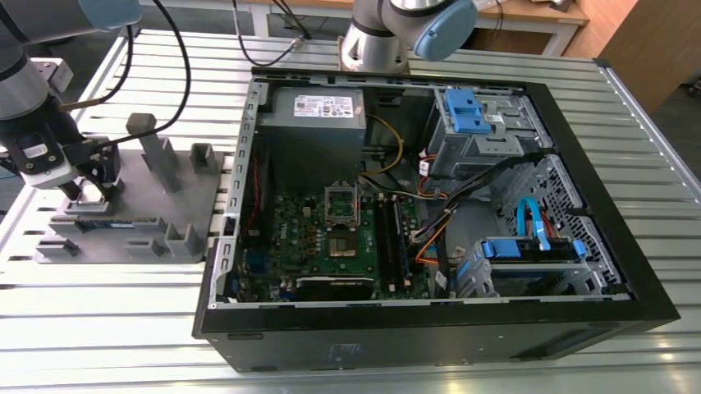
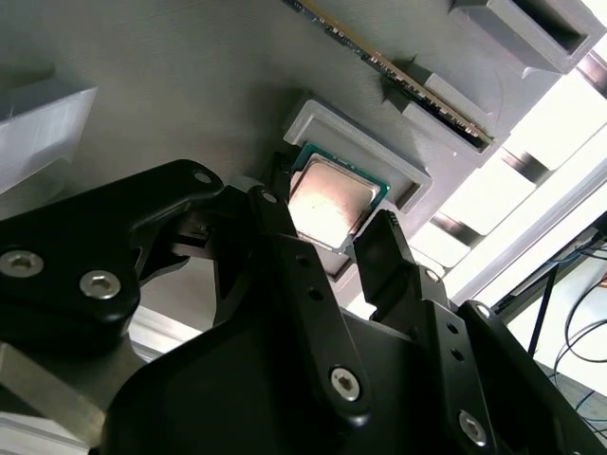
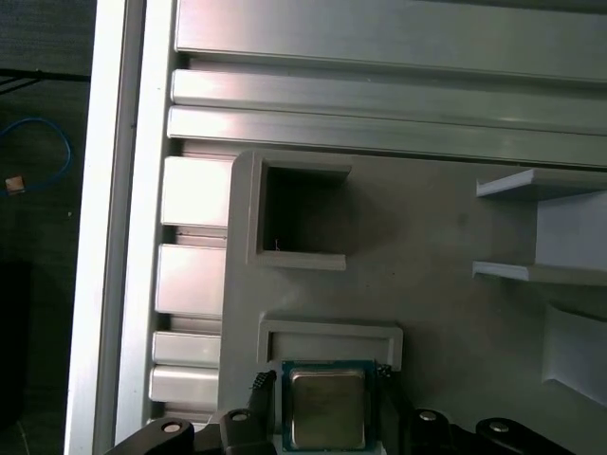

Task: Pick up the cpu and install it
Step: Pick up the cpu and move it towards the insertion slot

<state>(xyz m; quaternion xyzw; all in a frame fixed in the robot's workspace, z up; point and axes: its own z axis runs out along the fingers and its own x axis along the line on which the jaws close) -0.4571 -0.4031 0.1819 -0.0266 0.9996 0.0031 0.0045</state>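
Note:
The cpu (image 2: pixel 334 192), a small square chip with a silvery top and a green rim, lies flat in a shallow recess of the grey holder tray (image 1: pixel 148 209). In the first wrist view the cpu (image 3: pixel 327 409) shows in the same recess. My gripper (image 1: pixel 88 194) hangs low over that spot at the exterior view's left. Its black fingers (image 2: pixel 384 248) stand on either side of the chip, close to its edges, and the gripper (image 2: pixel 327 207) reads as open. The open computer case (image 1: pixel 613 279) lies in the middle, with the bare socket (image 1: pixel 341 203) on its green motherboard.
A long green memory stick (image 2: pixel 398 68) stands in a slot of the tray beside the chip. Grey upright blocks (image 1: pixel 148 139) rise from the tray. Inside the case are the grey power-supply box (image 1: pixel 318 108), cables and blue drive brackets (image 1: pixel 471 111). A second arm's base (image 1: pixel 383 37) stands behind.

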